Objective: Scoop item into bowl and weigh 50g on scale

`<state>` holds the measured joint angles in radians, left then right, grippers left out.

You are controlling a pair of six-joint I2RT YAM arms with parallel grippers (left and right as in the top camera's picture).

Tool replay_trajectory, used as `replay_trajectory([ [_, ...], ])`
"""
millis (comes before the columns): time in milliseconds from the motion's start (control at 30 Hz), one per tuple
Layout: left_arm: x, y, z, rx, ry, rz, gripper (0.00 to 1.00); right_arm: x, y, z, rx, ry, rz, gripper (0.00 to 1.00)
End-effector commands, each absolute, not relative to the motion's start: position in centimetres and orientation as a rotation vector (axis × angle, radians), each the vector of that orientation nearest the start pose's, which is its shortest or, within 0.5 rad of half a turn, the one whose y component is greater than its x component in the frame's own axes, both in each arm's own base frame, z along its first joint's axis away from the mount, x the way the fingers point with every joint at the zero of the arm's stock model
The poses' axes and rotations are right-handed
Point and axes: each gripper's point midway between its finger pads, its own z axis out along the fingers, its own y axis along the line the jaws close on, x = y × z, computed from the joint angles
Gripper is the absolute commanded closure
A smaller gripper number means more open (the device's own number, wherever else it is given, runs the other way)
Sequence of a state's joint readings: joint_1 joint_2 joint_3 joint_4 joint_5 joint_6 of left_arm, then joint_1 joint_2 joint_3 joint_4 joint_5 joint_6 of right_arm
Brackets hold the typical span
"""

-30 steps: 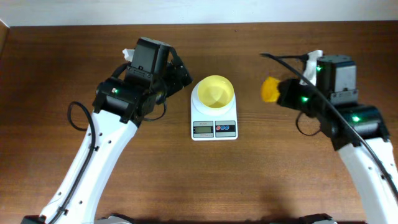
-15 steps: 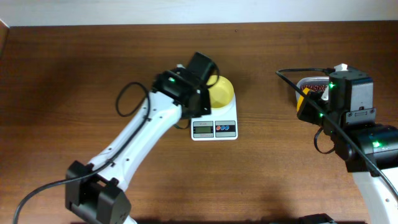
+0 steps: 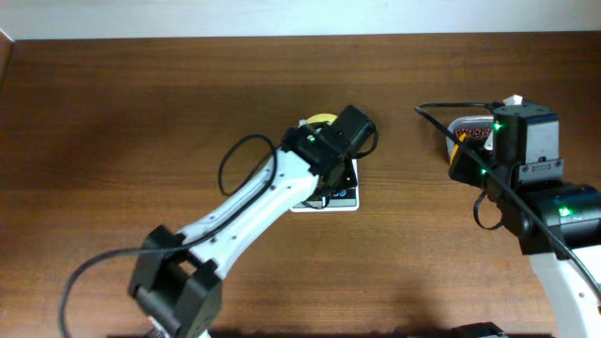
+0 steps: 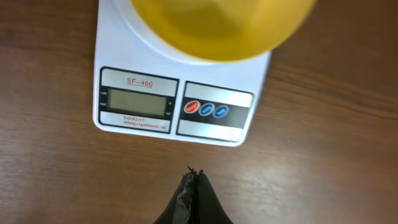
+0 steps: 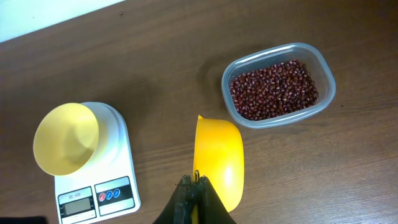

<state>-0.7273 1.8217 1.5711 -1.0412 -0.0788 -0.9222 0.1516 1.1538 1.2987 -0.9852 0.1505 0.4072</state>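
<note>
- The left pincer [image 4: 194, 182] is seen closed, its dark tips pressed together with nothing between them, above the brown wood-grain worktop [image 4: 323, 155] just in front of the scale [image 4: 112, 43].
- The scale is made of smooth white plastic, rectangular with rounded corners. "SF-400" is printed in red above a blank grey display [image 4: 138, 100]. The line beneath it is too small to be read.
- One red and two blue round buttons [image 4: 206, 110] are set beside the display.
- The bowl [image 4: 217, 25], of glossy pale yellow plastic, is placed on the scale's round platform.
- The right pincer [image 5: 194, 183] is closed on a yellow scoop [image 5: 217, 162], a smooth rounded plastic shell.
- Beyond the scoop, the beans [image 5: 273, 90] are held in a clear tub [image 5: 328, 99] with rounded corners, resting on the worktop well apart from the scale. They are tiny, dark red-brown and glossy, and are spread as a loose granular layer.
</note>
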Motion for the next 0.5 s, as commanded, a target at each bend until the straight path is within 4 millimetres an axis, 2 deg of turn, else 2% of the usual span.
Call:
replay_trajectory([
  [0,31.5,-26.2,9.2,-0.338,2.919,-0.109,1.00,31.4,2.0,27.7,0.364,2.345,0.062,0.96],
  [100,31.4,-27.7,7.2,-0.302,2.932,-0.102,1.00,31.6,2.0,27.9,0.363,2.333,0.067,0.96],
  [200,31.1,-28.8,6.7,-0.267,2.927,-0.114,1.00,31.6,2.0,27.9,0.363,2.333,0.067,0.96],
  [300,31.6,-28.2,6.8,-0.387,2.840,-0.041,1.00,31.6,2.0,27.9,0.363,2.333,0.066,0.96],
  [400,32.4,-27.4,7.1,-0.415,2.768,0.024,1.00,31.6,2.0,27.8,0.363,2.337,0.066,0.96],
  [467,32.3,-27.3,6.9,-0.436,2.769,0.028,1.00,31.5,2.0,27.7,0.363,2.341,0.064,0.96],
])
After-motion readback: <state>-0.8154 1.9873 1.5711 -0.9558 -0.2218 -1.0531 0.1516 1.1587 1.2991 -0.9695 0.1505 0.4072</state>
